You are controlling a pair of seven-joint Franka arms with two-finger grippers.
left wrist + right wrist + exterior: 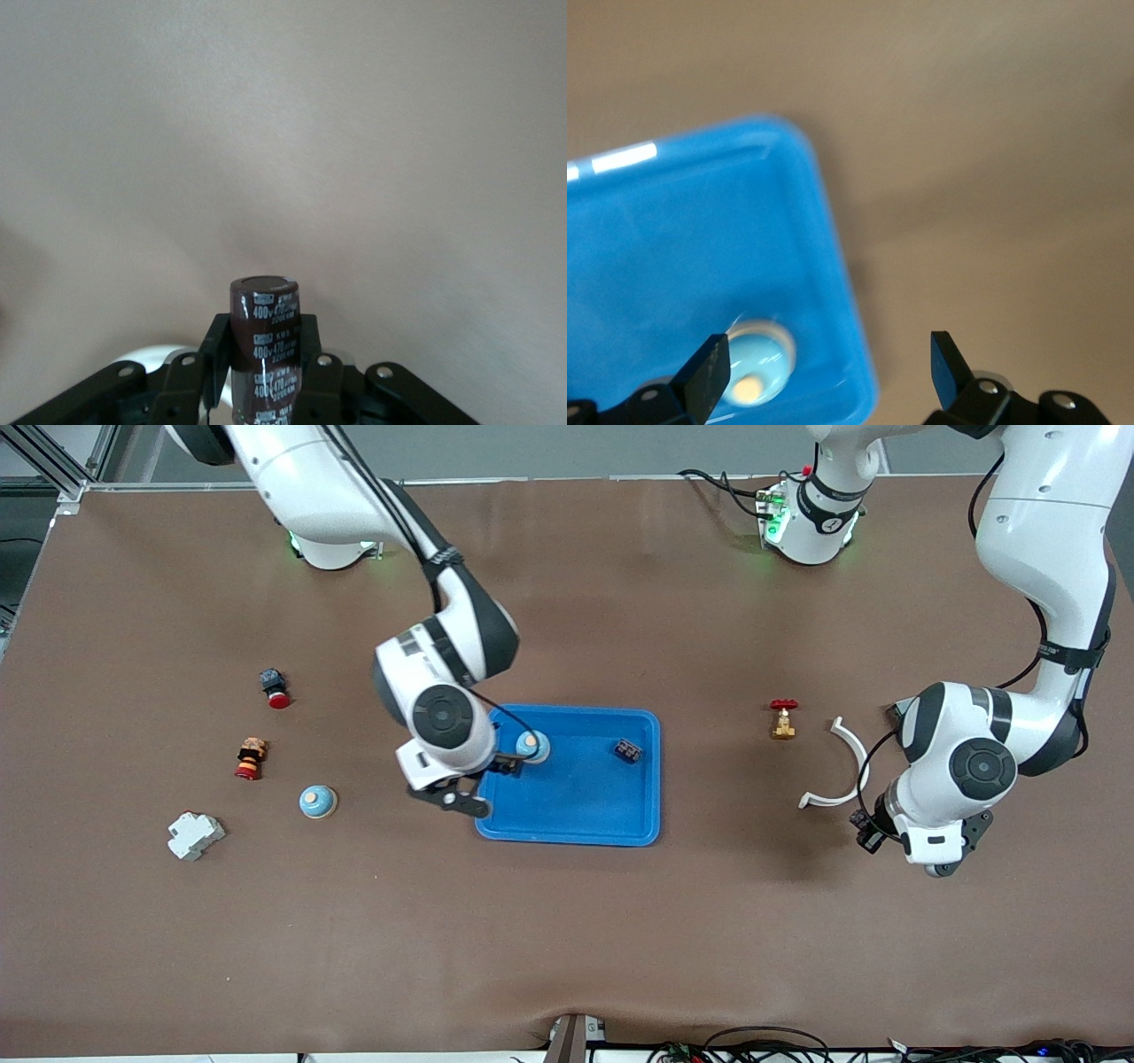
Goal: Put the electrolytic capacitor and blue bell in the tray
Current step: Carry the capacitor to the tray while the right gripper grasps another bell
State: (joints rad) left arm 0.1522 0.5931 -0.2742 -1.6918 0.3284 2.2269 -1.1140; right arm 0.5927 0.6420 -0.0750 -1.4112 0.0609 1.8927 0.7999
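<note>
Even bright light — soft shadows, blurred wrist views

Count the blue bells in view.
2. One round light-blue bell with an orange top sits in the bright-blue plastic tray, in the corner under the right gripper. The second stands on the table toward the right arm's end.

You are looking at a robotics lab: two white arms bolted to a brown-matted desk [567,939], aluminium framing [53,460] at one corner, loose cables [762,1041] along the edge.
</note>
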